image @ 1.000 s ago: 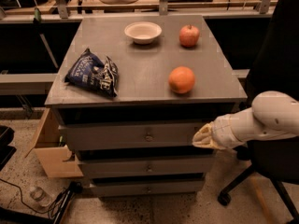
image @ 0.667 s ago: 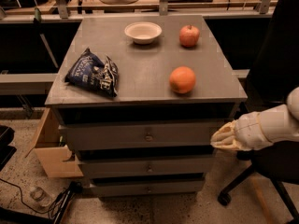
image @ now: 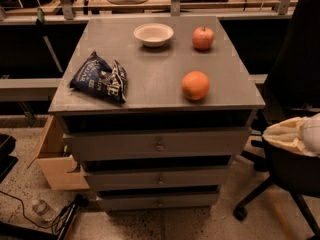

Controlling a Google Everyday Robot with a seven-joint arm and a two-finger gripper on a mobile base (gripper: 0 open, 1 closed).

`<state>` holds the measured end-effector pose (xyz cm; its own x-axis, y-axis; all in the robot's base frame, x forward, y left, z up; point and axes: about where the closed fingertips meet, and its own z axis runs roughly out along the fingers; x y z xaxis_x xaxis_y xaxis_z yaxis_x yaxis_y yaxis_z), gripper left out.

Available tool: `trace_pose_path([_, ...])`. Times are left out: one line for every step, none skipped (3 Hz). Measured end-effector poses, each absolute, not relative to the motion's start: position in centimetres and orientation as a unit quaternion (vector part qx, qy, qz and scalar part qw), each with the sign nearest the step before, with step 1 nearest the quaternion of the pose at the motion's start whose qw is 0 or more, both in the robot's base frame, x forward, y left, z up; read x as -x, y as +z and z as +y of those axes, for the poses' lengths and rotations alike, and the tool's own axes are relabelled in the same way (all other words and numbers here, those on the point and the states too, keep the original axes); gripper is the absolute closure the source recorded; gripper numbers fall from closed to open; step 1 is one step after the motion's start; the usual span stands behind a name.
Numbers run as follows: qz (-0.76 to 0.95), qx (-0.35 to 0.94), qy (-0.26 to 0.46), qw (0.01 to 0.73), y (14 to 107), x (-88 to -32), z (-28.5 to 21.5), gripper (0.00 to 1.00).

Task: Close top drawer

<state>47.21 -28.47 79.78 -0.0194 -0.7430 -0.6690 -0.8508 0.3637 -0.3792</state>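
The gray cabinet point(image: 150, 74) stands in the middle of the camera view with three drawers stacked in its front. The top drawer point(image: 125, 145) is the wide gray panel with a small round metal knob point(image: 159, 146) at its centre. A dark gap shows between its upper edge and the cabinet top, and its inside is not visible. My gripper point(image: 271, 132), wrapped in a cream cover, is at the right edge of the view. It is to the right of the drawer's front, level with it and apart from it.
On the cabinet top lie a blue chip bag point(image: 100, 77), a white bowl point(image: 153, 34), an apple point(image: 203, 38) and an orange point(image: 195, 85). A cardboard box point(image: 55, 159) stands at the left on the floor. A black office chair point(image: 295, 84) stands at the right, and cables point(image: 35, 211) run across the floor.
My gripper has drawn back to the right, away from the right end of the top drawer's front. The things on the cabinet top have not moved.
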Motion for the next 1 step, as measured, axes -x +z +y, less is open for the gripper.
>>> trace_pose_path([0.738, 0.489, -0.002, 0.466, 85.61, -49.52, -30.1, 1.0])
